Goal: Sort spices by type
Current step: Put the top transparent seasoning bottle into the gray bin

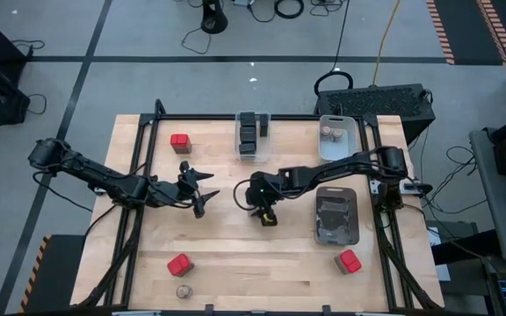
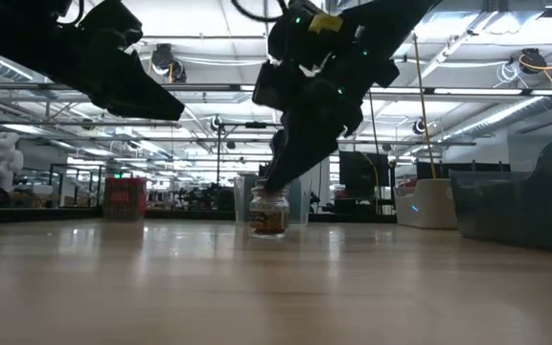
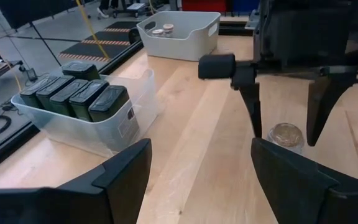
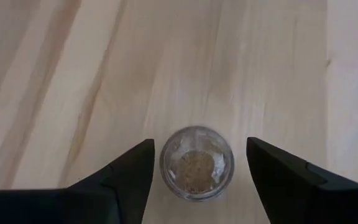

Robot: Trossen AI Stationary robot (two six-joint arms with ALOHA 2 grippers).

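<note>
Flanking round glass jar (image 4: 196,163), seemingly untouched.

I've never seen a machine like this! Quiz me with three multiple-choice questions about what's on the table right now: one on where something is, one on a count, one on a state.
1. Where are the dark tins?
A. In the clear bin
B. In the white bin
C. Loose on the table

2. How many red tins lie on the table in the high view?
A. One
B. Three
C. Five

3. How is the right gripper placed at the small jar?
A. Shut tight above it
B. Open, a finger on either side
C. Far off from it

Answers:
1 A: the left wrist view shows them lined up inside the clear bin.
2 B: one near the far edge, two near the near edge.
3 B: the right wrist view shows the jar between spread fingers, with gaps on both sides.
</note>
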